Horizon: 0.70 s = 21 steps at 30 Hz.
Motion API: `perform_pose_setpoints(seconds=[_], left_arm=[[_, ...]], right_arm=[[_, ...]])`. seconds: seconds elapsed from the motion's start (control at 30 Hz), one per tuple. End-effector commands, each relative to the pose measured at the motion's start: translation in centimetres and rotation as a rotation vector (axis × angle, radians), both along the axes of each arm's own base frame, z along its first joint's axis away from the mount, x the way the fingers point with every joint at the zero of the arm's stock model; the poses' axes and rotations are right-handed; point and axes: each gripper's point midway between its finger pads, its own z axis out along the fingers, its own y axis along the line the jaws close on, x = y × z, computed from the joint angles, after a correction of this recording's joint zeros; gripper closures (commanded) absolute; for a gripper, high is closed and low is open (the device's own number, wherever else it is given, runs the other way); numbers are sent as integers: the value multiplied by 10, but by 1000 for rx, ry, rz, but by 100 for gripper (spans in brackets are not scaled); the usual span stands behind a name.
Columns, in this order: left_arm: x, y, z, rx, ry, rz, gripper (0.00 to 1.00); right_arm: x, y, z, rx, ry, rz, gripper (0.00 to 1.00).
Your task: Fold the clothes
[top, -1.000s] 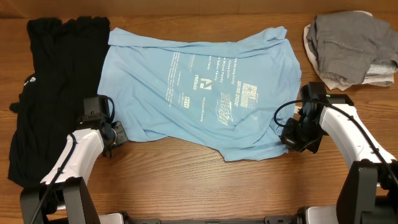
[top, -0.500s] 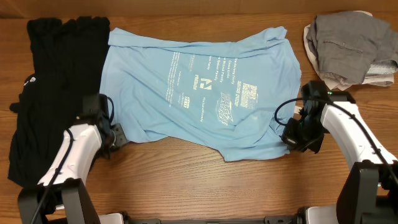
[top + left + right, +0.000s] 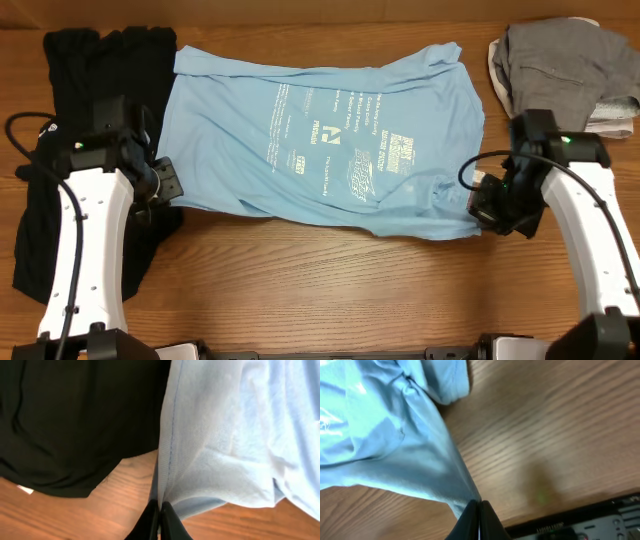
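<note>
A light blue T-shirt [image 3: 330, 130] with pale print lies spread across the middle of the wooden table. My left gripper [image 3: 165, 190] is shut on its near left corner, lifted off the table beside the black garment [image 3: 90, 100]; the left wrist view shows the blue cloth [image 3: 215, 460] pinched in the jaws [image 3: 159, 507]. My right gripper [image 3: 485, 215] is shut on the near right corner; the right wrist view shows the cloth [image 3: 395, 450] stretched up from the jaws [image 3: 479, 505] above the wood.
A black garment lies along the left side of the table, also showing in the left wrist view [image 3: 75, 420]. A crumpled grey and white pile of clothes [image 3: 560, 75] sits at the back right. A black device with ports is near the right gripper in the right wrist view.
Both grippers have lifted and pulled outward with the shirt's near corners. The near hem has been drawn tauter and straighter. The left arm has moved up beside the black garment.
</note>
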Motion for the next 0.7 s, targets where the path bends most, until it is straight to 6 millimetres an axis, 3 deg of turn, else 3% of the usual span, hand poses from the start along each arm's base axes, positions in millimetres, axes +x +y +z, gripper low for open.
perform_pose_setpoints(seconds=[0.0,0.27,0.67], left_arm=[[1,1,27,12,-47,-36,96],[-15,1,55,29,-60,-58,96],[-59,7,86,110,-93,-40,96]], right_arm=[[1,-8,24,-15,-93,-7,96],[-21,-20,51,-28,-176,-41,96],[-47,-31,80,-44,-272,-66,96]])
